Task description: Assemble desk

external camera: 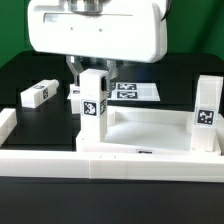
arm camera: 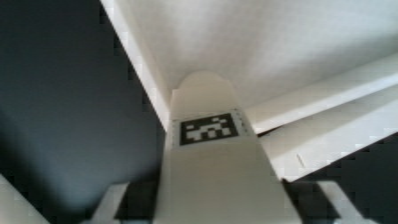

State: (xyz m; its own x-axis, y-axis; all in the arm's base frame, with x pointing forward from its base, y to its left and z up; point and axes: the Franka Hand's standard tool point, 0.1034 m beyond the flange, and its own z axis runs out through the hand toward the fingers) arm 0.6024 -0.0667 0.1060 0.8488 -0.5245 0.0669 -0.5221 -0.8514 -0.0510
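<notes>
The desk top, a white tray with a raised rim, lies in the middle of the exterior view. My gripper is opening around a white tagged leg, which stands upright at the tray's corner on the exterior view's left. I cannot tell whether the leg is seated in the socket. A second leg stands upright at the tray's corner on the right. In the wrist view the leg runs between my fingers, with the gripper opening around it and the desk top beyond.
One loose white leg lies on the black table at the exterior view's left. The marker board lies behind the tray. A long white border rail runs along the front, with another rail piece at the left.
</notes>
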